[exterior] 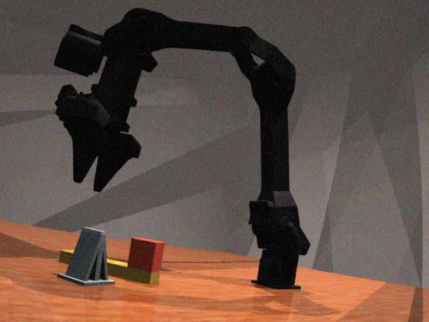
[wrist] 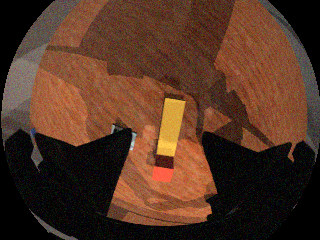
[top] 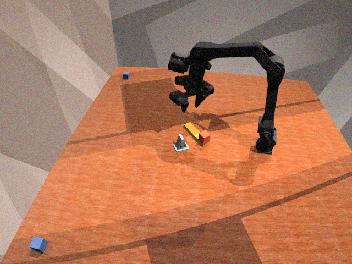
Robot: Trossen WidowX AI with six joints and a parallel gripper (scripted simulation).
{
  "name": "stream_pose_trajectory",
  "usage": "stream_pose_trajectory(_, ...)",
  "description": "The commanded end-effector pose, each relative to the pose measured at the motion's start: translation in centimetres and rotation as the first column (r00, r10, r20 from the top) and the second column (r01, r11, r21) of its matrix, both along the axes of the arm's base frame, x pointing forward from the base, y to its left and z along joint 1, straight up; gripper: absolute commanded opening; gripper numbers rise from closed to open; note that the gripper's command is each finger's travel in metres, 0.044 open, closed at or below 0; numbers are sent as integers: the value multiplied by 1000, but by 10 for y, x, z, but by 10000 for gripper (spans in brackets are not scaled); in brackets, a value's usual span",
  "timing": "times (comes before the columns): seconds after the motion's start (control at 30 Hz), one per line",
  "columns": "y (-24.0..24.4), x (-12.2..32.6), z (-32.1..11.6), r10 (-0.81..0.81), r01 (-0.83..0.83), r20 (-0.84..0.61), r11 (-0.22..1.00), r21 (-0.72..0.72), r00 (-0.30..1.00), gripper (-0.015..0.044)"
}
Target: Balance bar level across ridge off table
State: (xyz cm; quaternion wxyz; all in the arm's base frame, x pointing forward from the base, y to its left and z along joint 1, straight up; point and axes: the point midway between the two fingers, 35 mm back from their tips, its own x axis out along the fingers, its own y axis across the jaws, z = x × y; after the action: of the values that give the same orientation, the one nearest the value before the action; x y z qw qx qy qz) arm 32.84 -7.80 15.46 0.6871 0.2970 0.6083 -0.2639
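The yellow bar (top: pixel 191 128) (exterior: pixel 116 266) (wrist: pixel 171 122) lies flat on the table, with a red block (top: pixel 204 137) (exterior: pixel 145 254) (wrist: pixel 163 174) on top of one end, the end toward the arm's base. The grey ridge (top: pixel 180 142) (exterior: pixel 83 256) stands upright on its thin base plate beside the bar, with nothing on its narrow top. In the wrist view the ridge is mostly hidden behind the left finger. My gripper (top: pixel 190 109) (exterior: pixel 88 187) (wrist: pixel 168 135) is open and empty, pointing down well above the bar, which shows between the fingers in the wrist view.
A small blue cube (top: pixel 126 75) lies near the table's far left corner. Another blue cube (top: pixel 38 244) lies near the front left edge. The arm's base (top: pixel 265 142) (exterior: pixel 277 266) stands to the right of the bar. Broad shadows cross the table.
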Motion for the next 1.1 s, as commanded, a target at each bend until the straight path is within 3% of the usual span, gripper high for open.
stream_pose_trajectory(0.0, 16, -16, 1, -54, 54, -56, 999, 2, 997, 315)
stream_pose_trajectory(0.3, 28, -26, -1, -92, 92, -93, 996, -1, 991, 315)
stream_pose_trajectory(0.7, 28, -24, -76, -92, 92, -93, 996, -1, 991, 315)
stream_pose_trajectory(1.07, 28, -24, -88, -92, 92, -94, 996, -1, 991, 315)
